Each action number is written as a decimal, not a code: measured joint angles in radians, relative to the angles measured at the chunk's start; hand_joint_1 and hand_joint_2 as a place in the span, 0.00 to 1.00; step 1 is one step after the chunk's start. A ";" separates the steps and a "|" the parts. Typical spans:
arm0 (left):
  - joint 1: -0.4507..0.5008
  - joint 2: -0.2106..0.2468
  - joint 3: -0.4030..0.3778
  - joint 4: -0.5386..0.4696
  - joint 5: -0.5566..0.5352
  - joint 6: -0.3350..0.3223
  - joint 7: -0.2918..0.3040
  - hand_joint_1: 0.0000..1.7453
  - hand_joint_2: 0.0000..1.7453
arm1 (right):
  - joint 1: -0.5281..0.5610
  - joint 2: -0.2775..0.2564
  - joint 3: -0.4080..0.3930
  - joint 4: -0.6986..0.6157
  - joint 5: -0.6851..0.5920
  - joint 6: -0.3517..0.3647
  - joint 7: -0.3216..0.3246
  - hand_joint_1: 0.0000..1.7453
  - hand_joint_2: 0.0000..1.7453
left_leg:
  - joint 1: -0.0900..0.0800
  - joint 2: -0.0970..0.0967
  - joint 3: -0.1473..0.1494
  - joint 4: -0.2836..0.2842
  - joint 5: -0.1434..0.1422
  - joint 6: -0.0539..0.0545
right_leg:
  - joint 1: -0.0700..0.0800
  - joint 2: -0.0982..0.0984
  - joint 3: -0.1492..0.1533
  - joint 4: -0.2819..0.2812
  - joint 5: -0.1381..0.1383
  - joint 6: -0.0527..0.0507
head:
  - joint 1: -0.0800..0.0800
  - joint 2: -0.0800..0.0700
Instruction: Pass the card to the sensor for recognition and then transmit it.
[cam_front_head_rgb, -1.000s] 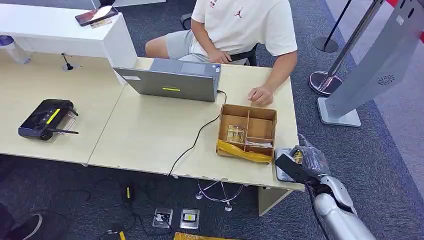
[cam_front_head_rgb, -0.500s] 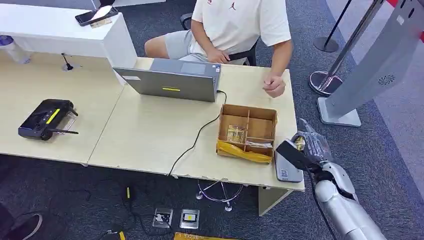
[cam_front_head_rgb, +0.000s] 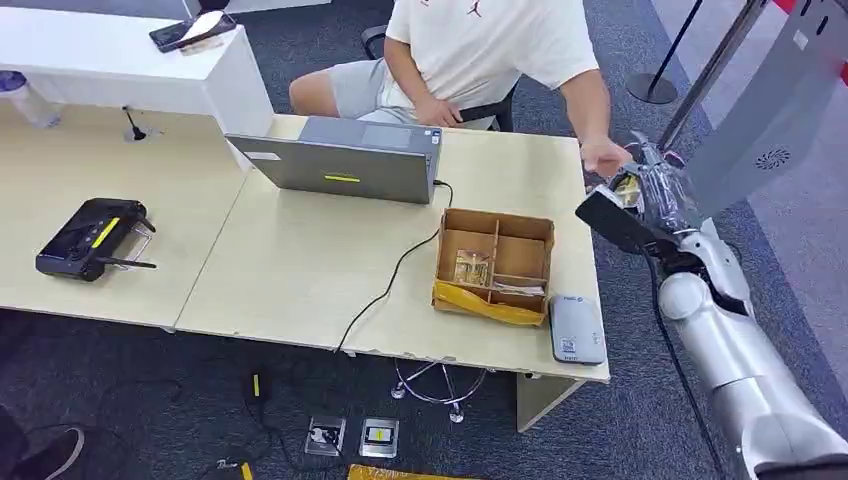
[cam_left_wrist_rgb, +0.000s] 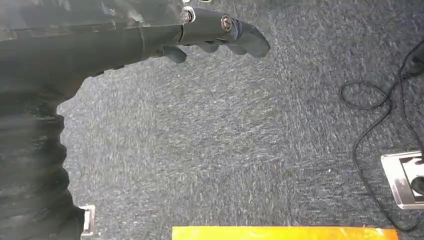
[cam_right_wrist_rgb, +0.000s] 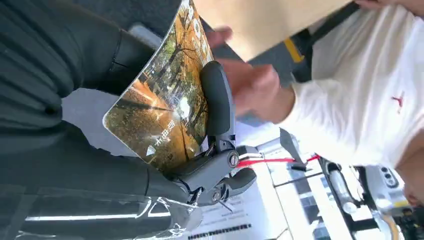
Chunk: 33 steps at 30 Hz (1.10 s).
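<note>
Grey carpet runs under a pale wooden bench (cam_front_head_rgb: 300, 270), with stanchion posts (cam_front_head_rgb: 650, 85) and a slanted grey kiosk (cam_front_head_rgb: 770, 140) off to the robot's right. At the bench's far right edge, the right hand (cam_front_head_rgb: 645, 200) is raised above bench level with the card (cam_right_wrist_rgb: 165, 115) in its grasp: the right wrist view shows a finger pressed across the card's printed face (an autumn-tree picture with some lettering), pinning it against the thumb behind. The card bows slightly under that pinch. It is held out flat-on toward the seated person, whose hand (cam_right_wrist_rgb: 250, 87) reaches in just beside the card's far edge; I judge this to be the hand-over step, and the pictures do not settle whether the person's fingers are touching the card yet. Holding the card by one end leaves the other end free to be taken, which seems the point of the grip.

The sensor (cam_front_head_rgb: 577, 328), a small grey pad, lies flat on the bench's near right corner, well apart from the card, beside a partitioned cardboard box (cam_front_head_rgb: 495, 265) with a yellow strip along its front. An open laptop (cam_front_head_rgb: 345, 160) with a black cable (cam_front_head_rgb: 390, 285) trailing off the front edge sits before the person, and a black controller (cam_front_head_rgb: 90, 238) lies far to the left.

The left hand (cam_left_wrist_rgb: 220, 35) hangs over the carpet, fingers loosely curled, apart and holding nothing.
</note>
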 joint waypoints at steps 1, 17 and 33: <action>0.000 0.000 0.000 0.000 0.000 0.001 -0.001 0.00 1.00 | -0.014 0.001 0.000 0.000 0.006 0.005 -0.007 1.00 1.00 | 0.000 0.000 0.000 0.000 0.000 0.000 | 0.000 0.000 0.000 0.000 0.000 0.000 | 0.001 0.000; -0.001 0.000 -0.017 0.000 0.000 0.001 -0.005 0.00 1.00 | -0.075 0.055 0.000 0.041 0.031 -0.003 -0.039 0.79 1.00 | 0.000 -0.001 0.000 0.000 0.000 0.000 | 0.000 -0.001 0.000 0.000 0.000 0.000 | 0.000 0.000; 0.000 0.000 -0.018 0.000 0.001 0.007 -0.004 0.00 1.00 | -0.074 0.063 -0.001 0.102 0.019 -0.037 -0.021 0.00 1.00 | 0.000 0.000 0.000 0.000 0.000 0.000 | 0.000 0.000 0.000 0.000 0.000 0.000 | 0.000 0.000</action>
